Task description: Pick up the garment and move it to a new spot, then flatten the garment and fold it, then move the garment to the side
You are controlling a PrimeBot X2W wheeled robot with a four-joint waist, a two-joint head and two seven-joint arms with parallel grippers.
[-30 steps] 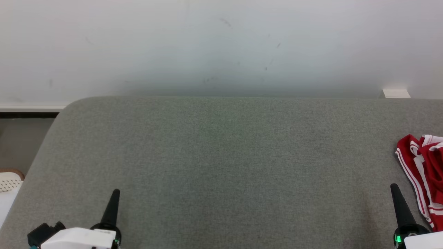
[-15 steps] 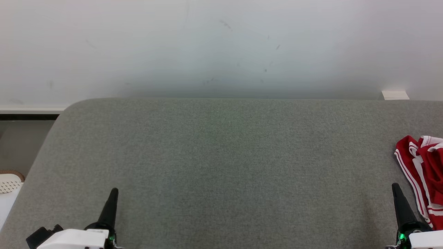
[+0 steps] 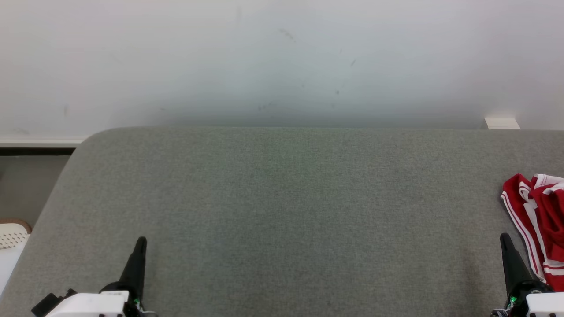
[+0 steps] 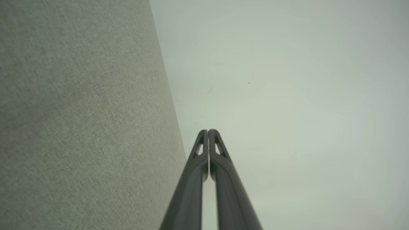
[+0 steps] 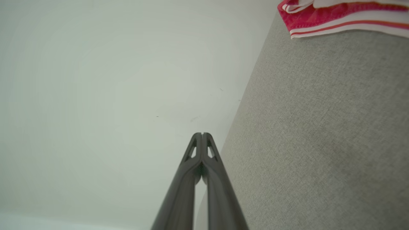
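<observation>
The garment [image 3: 537, 224] is red with white stripes and lies crumpled at the right edge of the grey fabric surface [image 3: 282, 211], partly cut off by the frame. A strip of the garment [image 5: 338, 16] also shows at the top of the right wrist view. My right gripper [image 3: 504, 238] stands shut just left of the garment, apart from it, with nothing held. Its fingertips [image 5: 202, 135] press together. My left gripper [image 3: 141, 241] is shut and empty at the lower left. Its fingers [image 4: 207, 132] meet tip to tip.
A white wall [image 3: 282, 57] rises right behind the surface's far edge. The surface's rounded left corner drops off to a floor with a pale perforated object [image 3: 12, 233] at the far left. A small white block [image 3: 501, 123] sits at the back right.
The head camera has tilted slightly, so the whole scene sits a little lower. Both grippers stay shut and have shifted only a little.
</observation>
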